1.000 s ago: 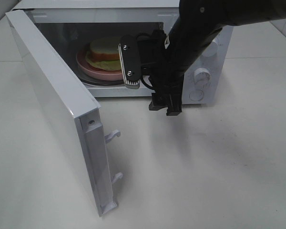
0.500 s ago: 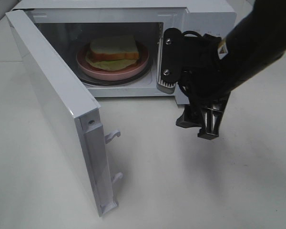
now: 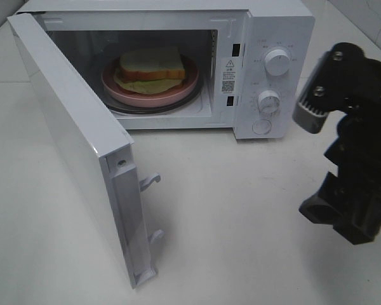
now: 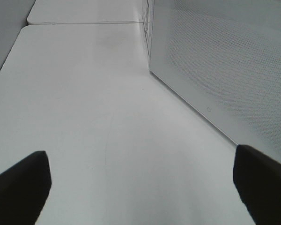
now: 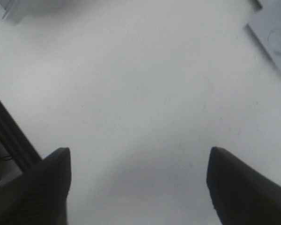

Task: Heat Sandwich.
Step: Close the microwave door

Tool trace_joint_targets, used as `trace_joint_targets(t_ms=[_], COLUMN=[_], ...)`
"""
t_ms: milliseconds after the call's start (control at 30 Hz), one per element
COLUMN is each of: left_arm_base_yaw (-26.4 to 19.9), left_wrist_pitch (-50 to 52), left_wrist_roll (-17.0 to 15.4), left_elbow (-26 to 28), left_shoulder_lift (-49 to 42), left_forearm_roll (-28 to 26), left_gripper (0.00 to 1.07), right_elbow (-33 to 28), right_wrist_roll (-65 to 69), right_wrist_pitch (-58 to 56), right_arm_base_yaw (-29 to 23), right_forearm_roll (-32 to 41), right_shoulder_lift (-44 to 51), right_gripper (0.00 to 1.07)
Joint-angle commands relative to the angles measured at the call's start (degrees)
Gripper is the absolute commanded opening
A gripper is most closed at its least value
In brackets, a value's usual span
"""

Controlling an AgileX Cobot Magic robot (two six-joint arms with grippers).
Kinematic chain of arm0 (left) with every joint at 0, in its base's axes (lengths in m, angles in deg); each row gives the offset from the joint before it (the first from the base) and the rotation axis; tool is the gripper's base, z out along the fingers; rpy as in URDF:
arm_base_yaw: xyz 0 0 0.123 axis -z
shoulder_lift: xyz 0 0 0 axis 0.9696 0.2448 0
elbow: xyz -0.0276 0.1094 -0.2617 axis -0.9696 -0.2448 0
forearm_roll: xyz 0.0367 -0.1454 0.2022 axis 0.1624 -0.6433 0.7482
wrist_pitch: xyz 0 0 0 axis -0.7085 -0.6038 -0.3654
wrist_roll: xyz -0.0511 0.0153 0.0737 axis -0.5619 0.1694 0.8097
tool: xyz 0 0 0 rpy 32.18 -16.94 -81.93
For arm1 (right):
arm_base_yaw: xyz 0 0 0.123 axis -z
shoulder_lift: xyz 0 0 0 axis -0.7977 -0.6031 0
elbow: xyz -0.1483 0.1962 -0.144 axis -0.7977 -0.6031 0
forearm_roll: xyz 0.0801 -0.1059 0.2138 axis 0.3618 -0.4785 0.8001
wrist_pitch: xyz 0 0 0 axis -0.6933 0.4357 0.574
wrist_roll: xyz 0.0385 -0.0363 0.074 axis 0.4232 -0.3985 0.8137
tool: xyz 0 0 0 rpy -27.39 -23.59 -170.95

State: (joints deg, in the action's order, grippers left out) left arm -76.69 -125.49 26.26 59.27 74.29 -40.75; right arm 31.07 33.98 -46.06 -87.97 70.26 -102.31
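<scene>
White tabletop (image 3: pixel 241 216) bears the microwave (image 3: pixel 286 32), door (image 3: pixel 70 127) open, sandwich (image 3: pixel 151 63) already inside for heating. We find left gripper (image 4: pixel 140 183) and right gripper (image 5: pixel 138 185) both spread wide and empty, clear of the door.

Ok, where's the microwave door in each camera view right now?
Exterior high: microwave door swung open, on the left.
Left wrist: its perforated face stands on the table, past the left gripper.
Right wrist: cannot tell; only blurred grey edges.
Shared landmark: the white table, in all three.
</scene>
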Motion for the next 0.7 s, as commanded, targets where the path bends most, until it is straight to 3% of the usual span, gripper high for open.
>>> trace_joint_targets(t_ms=[33,233,700], left_arm_base_yaw=[0.06,0.06,0.06], left_wrist_pitch=[0.52,0.52,0.52], left_wrist_roll=[-0.17,-0.17,-0.17], left_elbow=[-0.11,-0.11,-0.11], left_shoulder_lift=[-1.6,-1.6,-1.6], left_forearm_roll=[-0.4,-0.4,-0.4], left_gripper=[1.03,1.03,1.03], right_elbow=[-0.92,-0.92,-1.03], right_wrist_roll=[7.73,14.5,20.57], right_wrist_pitch=[-6.13,-17.07,-25.1], right_arm_base_yaw=[0.17,0.17,0.17], right_forearm_roll=[0.11,-0.29,-4.18], right_shoulder_lift=[5.27,15.99,29.79], right_gripper=[0.76,0.76,0.76])
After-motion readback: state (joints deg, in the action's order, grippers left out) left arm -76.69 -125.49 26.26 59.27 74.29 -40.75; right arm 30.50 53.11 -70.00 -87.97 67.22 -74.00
